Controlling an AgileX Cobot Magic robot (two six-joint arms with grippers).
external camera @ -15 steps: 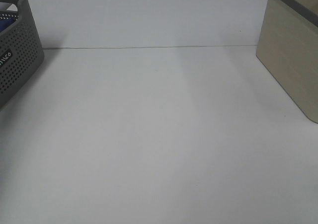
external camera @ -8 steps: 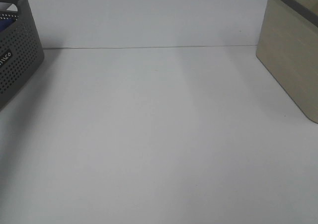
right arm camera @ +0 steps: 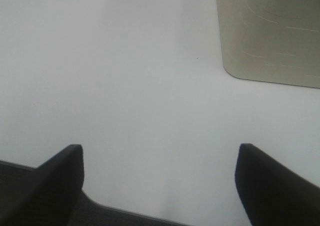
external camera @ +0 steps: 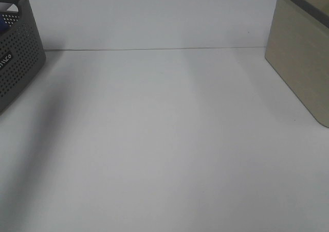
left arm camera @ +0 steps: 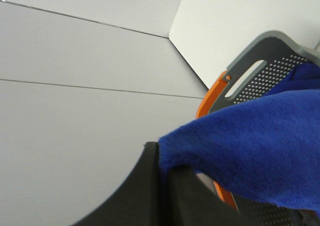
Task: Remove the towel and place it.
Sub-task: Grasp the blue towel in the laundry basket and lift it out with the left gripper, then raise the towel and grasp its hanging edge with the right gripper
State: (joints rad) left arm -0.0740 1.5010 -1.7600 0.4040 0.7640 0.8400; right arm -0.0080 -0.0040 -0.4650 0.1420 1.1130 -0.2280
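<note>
The royal-blue towel point(left arm camera: 255, 146) covers the lower right of the left wrist view, fuzzy and bunched. My left gripper point(left arm camera: 162, 161) is shut on its edge, lifted over the grey perforated basket point(left arm camera: 272, 68). From the exterior high view, only a sliver of the towel point(external camera: 4, 22) shows inside the basket point(external camera: 18, 57) at the far left edge, and neither gripper is in sight. My right gripper point(right arm camera: 160, 173) hangs over the bare white table with its black fingers point(right arm camera: 62, 173) spread wide, nothing between them.
A beige box point(external camera: 303, 52) stands at the right edge of the white table point(external camera: 164, 139) and shows again as the beige box point(right arm camera: 270, 30) ahead of my right gripper. An orange piece point(left arm camera: 209, 101) sits against the basket's handle end.
The shadow on the table beside the basket has deepened and spread a little. Nothing else in the exterior high view has moved but the towel in the basket, which shows less now.
</note>
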